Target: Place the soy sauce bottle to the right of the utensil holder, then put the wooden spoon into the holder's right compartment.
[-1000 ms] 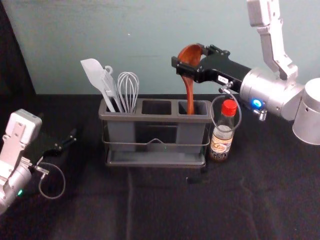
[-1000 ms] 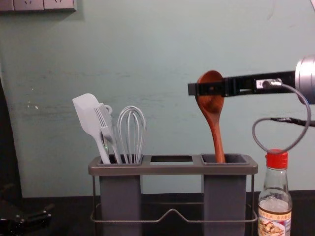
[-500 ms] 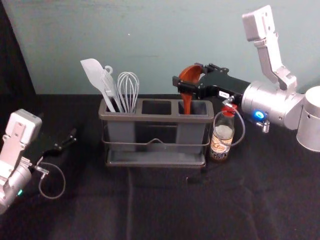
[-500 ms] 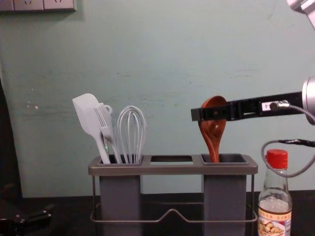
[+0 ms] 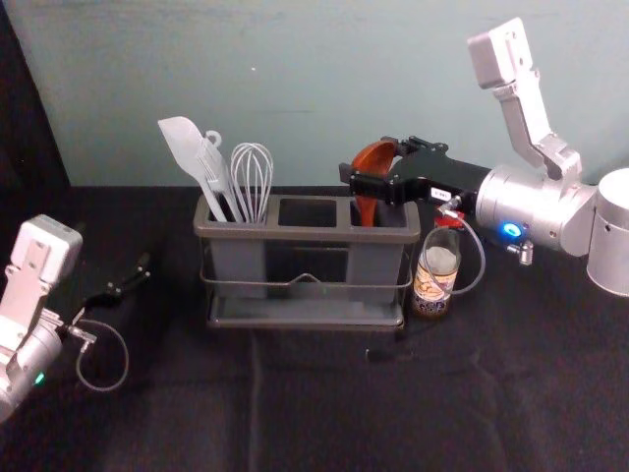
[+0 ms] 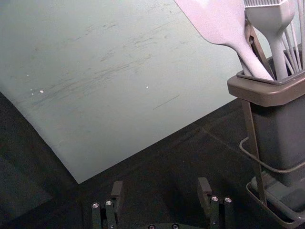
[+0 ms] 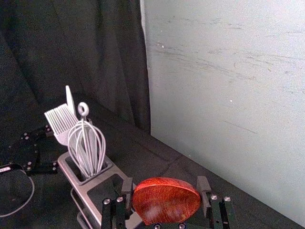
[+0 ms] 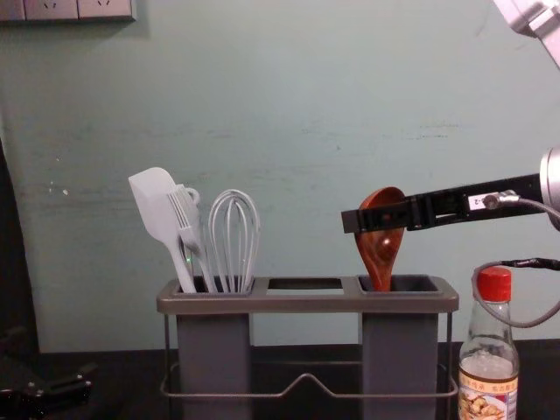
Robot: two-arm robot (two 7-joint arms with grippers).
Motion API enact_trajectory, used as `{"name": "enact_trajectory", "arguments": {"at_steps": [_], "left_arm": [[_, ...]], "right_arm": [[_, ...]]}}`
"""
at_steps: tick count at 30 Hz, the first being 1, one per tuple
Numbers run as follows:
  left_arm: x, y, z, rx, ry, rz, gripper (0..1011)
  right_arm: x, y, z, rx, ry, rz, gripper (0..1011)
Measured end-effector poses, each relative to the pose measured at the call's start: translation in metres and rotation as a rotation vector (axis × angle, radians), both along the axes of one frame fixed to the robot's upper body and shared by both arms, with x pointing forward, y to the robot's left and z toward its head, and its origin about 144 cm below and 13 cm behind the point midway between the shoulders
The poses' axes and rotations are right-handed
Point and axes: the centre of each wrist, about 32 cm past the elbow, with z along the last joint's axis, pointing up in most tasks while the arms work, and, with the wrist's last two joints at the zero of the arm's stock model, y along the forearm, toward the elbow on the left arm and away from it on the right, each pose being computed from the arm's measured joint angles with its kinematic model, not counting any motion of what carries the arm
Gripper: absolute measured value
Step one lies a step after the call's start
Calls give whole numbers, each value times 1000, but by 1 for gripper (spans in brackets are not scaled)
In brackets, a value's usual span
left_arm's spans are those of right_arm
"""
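Note:
Nearly level over the utensil holder (image 5: 305,233), my right gripper (image 5: 370,167) grips the wooden spoon (image 5: 374,155) by its bowl. The spoon's lower end is inside the right compartment, its tip hidden. In the right wrist view, the pads of my right gripper (image 7: 165,193) press both sides of the spoon bowl (image 7: 166,199). Just right of the holder stands the soy sauce bottle (image 8: 490,350) with its red cap, partly behind the arm's cable in the head view. My left gripper (image 5: 128,282) is parked at the left, and in its wrist view the left gripper (image 6: 160,191) stands open and empty.
The holder's left compartment has a white spatula (image 8: 157,206), a brush and a whisk (image 8: 234,236). Its wire frame (image 8: 306,376) runs around the front. Behind is the pale green wall (image 8: 289,105), and black cloth (image 5: 324,413) covers the table.
My right gripper has come down with the spoon, which now sits deeper in the right compartment. The bottle, the holder and the left arm have stayed where they were.

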Motion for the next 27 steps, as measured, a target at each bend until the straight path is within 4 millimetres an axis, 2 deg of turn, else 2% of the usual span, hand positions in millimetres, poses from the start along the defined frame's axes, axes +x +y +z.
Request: {"name": "enact_trajectory", "arguments": {"at_steps": [19,27], "left_arm": [[0,0,0,0,0,0,1012],[0,0,0,0,0,0,1011]], "right_arm": [[1,1,0,-7,10,3,836],[0,1,-1,-9,15,3,1000]]}}
